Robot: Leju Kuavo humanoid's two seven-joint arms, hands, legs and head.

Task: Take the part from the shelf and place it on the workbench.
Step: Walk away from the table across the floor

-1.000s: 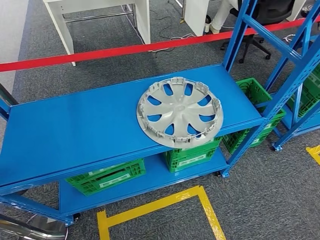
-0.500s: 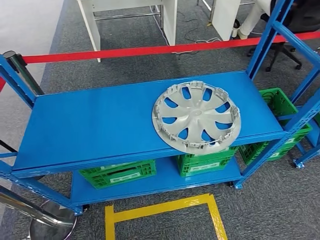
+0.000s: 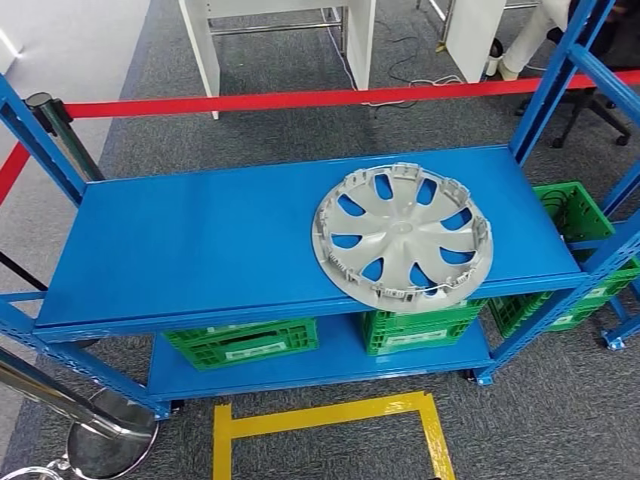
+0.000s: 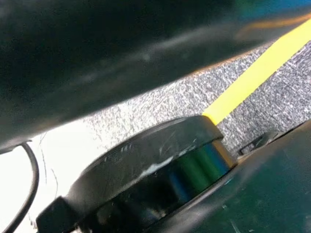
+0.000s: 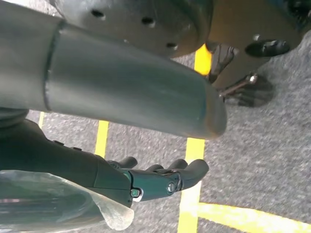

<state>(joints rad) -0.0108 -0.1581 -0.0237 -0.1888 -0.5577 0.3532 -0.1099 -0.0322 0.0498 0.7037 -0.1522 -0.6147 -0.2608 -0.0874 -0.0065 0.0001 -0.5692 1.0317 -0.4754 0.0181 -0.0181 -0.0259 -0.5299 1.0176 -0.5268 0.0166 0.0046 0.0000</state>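
The part is a silver-grey hubcap with curved spokes, lying flat on the right half of the blue shelf; its near rim juts slightly over the shelf's front edge. In the right wrist view my right hand hangs over the grey carpet, its dark fingers stretched out and holding nothing. It is nowhere near the hubcap.
A red barrier tape runs behind the shelf, with a metal post base at the near left. Green crates sit on the lower level. Yellow floor tape marks a box in front. A second blue rack stands at the right.
The whole picture has shifted, so the camera has turned; the shelf now lies more centred and square-on. The hubcap keeps its place on the shelf.
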